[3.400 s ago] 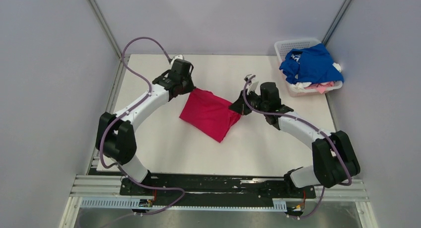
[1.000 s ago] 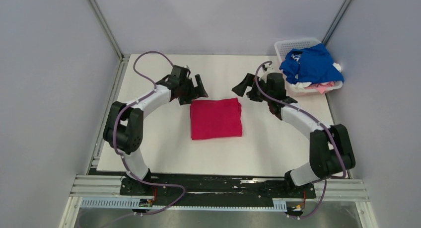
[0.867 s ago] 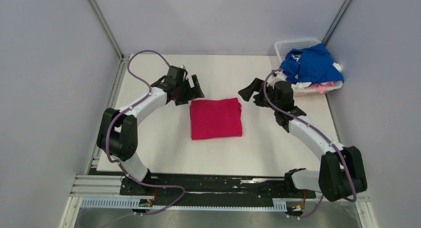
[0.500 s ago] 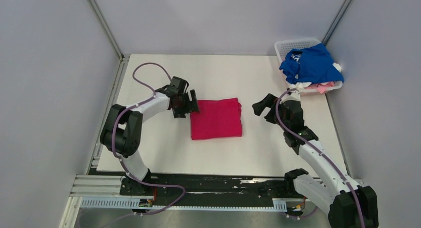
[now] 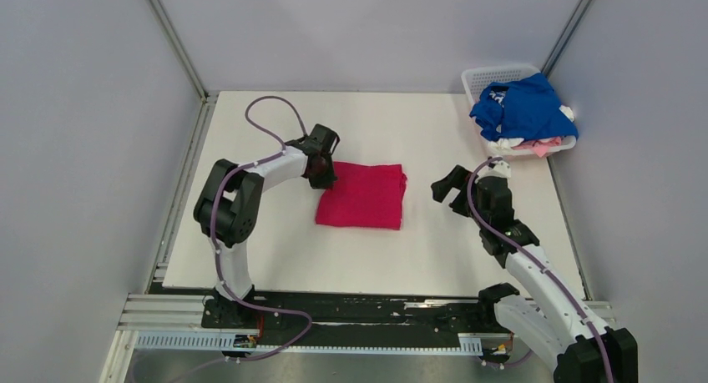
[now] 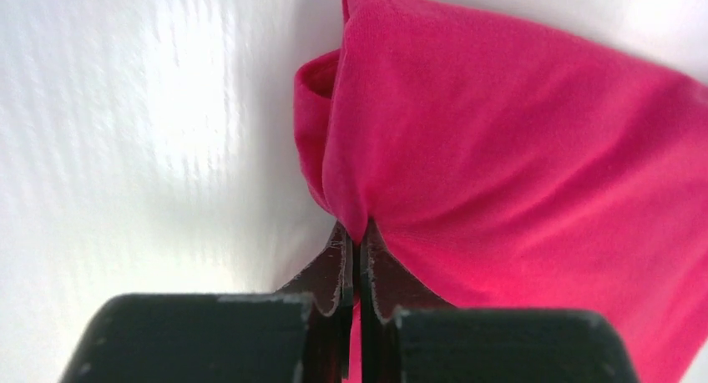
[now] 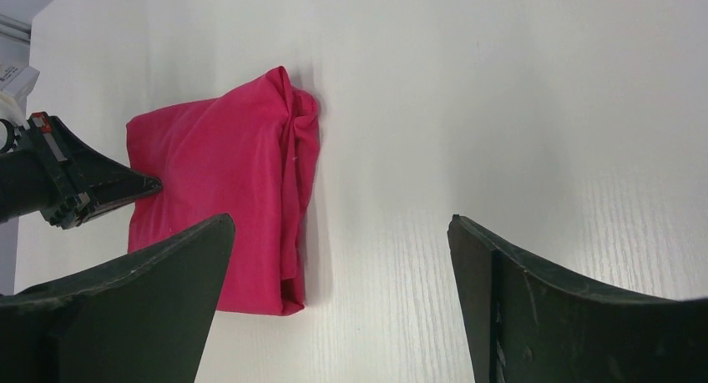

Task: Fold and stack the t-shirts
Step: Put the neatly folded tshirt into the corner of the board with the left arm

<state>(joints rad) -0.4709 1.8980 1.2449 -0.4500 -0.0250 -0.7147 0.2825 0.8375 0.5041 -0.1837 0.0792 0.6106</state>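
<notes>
I see left gripper (image 6: 353, 233) now clamped on red shirt (image 5: 363, 198) edge. Shirt skewed since, so likely repositioning; right gripper (image 7: 341, 233) apart, idle.

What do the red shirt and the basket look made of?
The red shirt: matte fine-knit cloth, likely cotton jersey; visible weave, soft puckers where the left end effector pinches it. The basket: white lattice, probably rigid plastic; too small for finish.

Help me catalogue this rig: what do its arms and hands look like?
The left arm and right arm share white links, black joints and a looping purple cable. The left hand and right hand are black, each with two tapered fingers.
</notes>
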